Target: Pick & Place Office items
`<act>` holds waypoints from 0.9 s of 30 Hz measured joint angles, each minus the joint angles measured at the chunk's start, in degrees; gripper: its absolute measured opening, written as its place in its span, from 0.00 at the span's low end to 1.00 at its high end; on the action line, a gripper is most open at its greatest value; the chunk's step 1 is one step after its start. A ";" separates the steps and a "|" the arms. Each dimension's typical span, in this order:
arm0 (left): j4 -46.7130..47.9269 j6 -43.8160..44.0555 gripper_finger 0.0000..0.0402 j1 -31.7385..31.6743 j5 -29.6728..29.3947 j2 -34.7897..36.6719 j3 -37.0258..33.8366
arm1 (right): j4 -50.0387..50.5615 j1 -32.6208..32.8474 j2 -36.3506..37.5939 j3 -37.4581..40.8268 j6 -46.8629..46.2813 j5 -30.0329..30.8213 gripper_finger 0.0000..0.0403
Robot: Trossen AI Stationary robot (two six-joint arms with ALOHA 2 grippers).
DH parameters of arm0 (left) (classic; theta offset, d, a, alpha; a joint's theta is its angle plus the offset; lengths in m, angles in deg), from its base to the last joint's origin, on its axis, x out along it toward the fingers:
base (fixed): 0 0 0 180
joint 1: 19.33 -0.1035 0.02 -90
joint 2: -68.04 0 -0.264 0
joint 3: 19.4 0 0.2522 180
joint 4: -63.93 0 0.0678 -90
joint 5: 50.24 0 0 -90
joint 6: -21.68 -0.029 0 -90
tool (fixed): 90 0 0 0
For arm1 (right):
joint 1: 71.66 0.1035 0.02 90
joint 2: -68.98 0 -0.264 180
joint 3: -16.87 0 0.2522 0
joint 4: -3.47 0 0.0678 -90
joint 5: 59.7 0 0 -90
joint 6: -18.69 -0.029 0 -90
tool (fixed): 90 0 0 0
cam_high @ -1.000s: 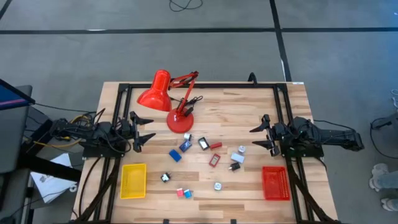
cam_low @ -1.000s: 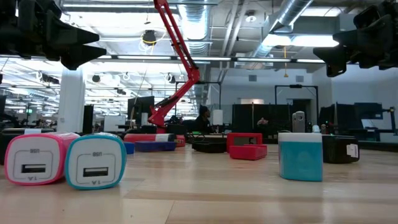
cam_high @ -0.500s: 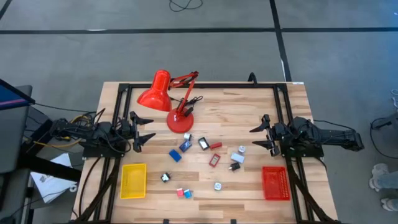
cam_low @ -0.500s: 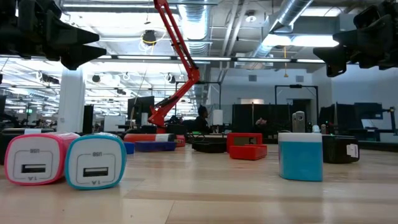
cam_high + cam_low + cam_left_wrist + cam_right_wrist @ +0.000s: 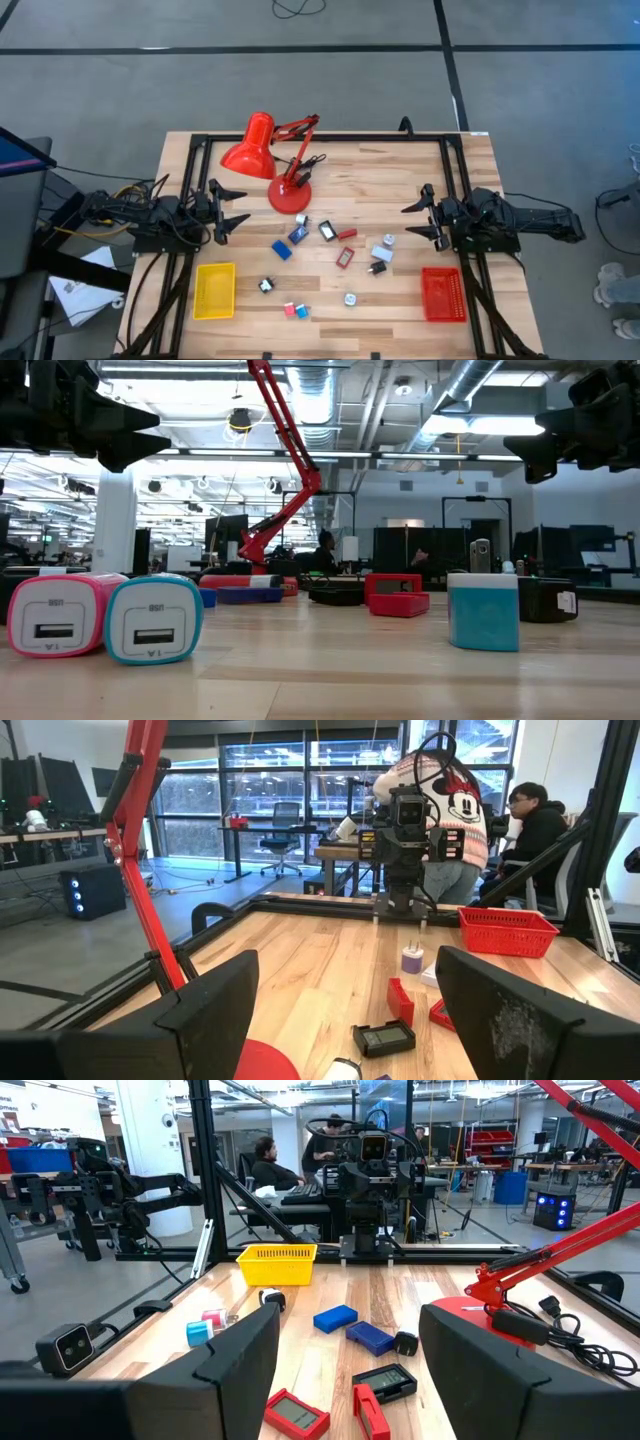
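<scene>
- Hanging open and empty, the left gripper sits over the table's left edge; its fingers are flat, matte black plates with a wide gap between them.
- Right gripper mirrors it at the right edge, its fingers spread too, holding nothing.
- Both grippers are as they were a second ago; none of the items has shifted either.
- Office items lie scattered on the table's middle, between the two grippers and apart from both: about a dozen small blocky plastic pieces.
- Two are rounded USB chargers standing side by side and touching, one pink, one teal; another is a boxy teal-and-white block.
- Two flat red pieces and a dark flat one with a screen show near the right gripper.
- Table is pale planked wood with a black frame.
- Two ribbed plastic trays sit at the near edge: one yellow tray, one red tray.
- One glossy red lamp with a jointed arm stands at the far side.
</scene>
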State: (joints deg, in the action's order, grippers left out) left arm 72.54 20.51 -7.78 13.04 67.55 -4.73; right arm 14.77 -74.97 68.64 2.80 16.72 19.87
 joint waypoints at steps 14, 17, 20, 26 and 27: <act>0.00 0.00 0.75 -0.01 -0.01 0.02 0.00 | -0.11 0.29 -0.02 -0.01 -4.16 -0.02 0.58; 0.00 0.00 0.75 0.00 -0.01 -0.01 0.00 | -0.11 0.28 -0.02 -0.01 -6.00 -0.02 0.58; -0.01 0.00 0.75 0.00 -0.01 0.01 0.00 | -0.10 0.28 -0.01 -0.01 -6.00 -0.02 0.58; 0.01 0.00 0.75 0.00 0.00 -0.01 0.00 | -0.23 0.28 -0.02 -0.01 -5.79 -0.02 0.58; -0.01 0.00 0.75 0.00 0.02 0.00 0.02 | -0.20 0.28 -0.02 -0.01 -5.86 -0.02 0.58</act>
State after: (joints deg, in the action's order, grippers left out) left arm 72.52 20.51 -7.78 13.06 67.55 -4.71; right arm 14.57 -74.68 68.62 2.79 10.86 19.84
